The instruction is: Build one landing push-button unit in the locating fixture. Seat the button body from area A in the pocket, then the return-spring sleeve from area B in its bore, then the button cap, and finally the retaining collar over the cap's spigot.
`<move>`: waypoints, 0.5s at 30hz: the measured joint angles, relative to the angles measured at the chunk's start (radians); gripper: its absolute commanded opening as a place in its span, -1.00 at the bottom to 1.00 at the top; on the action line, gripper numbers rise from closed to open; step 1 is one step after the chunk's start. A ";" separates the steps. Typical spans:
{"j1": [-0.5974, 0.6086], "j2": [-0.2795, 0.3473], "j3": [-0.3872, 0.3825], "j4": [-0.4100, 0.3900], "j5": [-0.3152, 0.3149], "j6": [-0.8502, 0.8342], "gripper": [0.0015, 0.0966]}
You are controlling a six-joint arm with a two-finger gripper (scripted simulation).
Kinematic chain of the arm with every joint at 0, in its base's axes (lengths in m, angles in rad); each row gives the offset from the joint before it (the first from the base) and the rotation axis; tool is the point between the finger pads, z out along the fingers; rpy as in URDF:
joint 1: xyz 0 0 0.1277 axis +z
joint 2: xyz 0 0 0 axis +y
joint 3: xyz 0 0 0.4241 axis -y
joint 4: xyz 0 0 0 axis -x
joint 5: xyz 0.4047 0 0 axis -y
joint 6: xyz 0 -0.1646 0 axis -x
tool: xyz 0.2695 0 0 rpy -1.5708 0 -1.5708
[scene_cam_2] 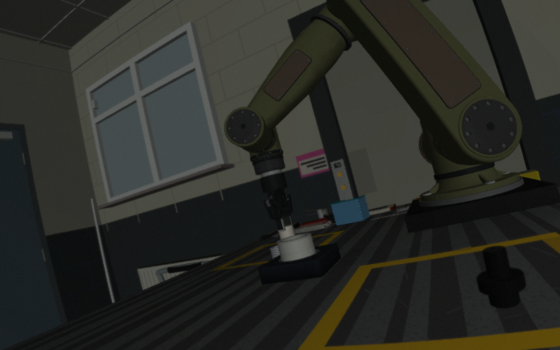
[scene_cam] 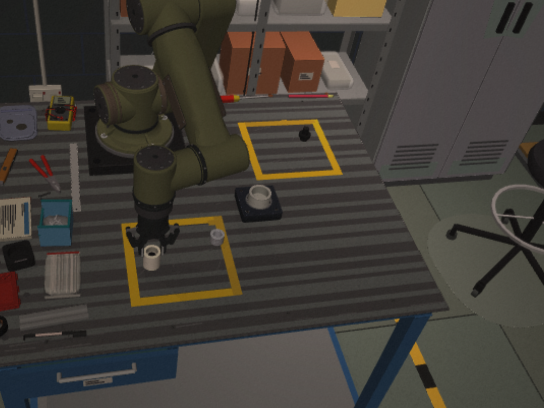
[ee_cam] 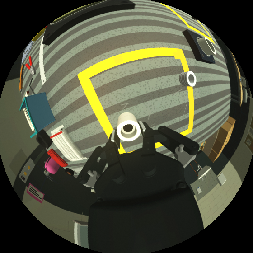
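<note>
My gripper (scene_cam: 151,250) is closed around the white return-spring sleeve (scene_cam: 151,258) (ee_cam: 127,129), which stands upright at the left edge of the near yellow-framed area (scene_cam: 180,261). I see its hollow top between my fingers in the wrist camera. A small ribbed grey collar (scene_cam: 216,236) (ee_cam: 188,79) sits near that area's far right corner. The dark locating fixture (scene_cam: 258,203) (scene_cam_2: 300,262) lies between the two areas, with the pale button body (scene_cam: 259,196) (scene_cam_2: 295,247) seated in it. The black button cap (scene_cam: 304,133) (scene_cam_2: 500,277) stands in the far yellow-framed area.
Behind the bench stand shelves with orange boxes (scene_cam: 272,62) and a grey cabinet (scene_cam: 465,72). The arm's base (scene_cam: 132,132) sits at the bench's back left. A blue bin (scene_cam: 55,222), pliers (scene_cam: 44,171) and a ruler lie left of the near area.
</note>
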State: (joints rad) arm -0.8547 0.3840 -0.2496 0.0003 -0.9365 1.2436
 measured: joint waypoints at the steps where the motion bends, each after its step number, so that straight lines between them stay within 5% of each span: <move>1: 0.000 0.000 0.000 0.000 0.000 0.000 -0.86; 15: 0.000 -0.026 0.018 0.000 -0.045 0.000 -0.86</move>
State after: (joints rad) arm -0.8546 0.3580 -0.2316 -0.0002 -0.9817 1.2436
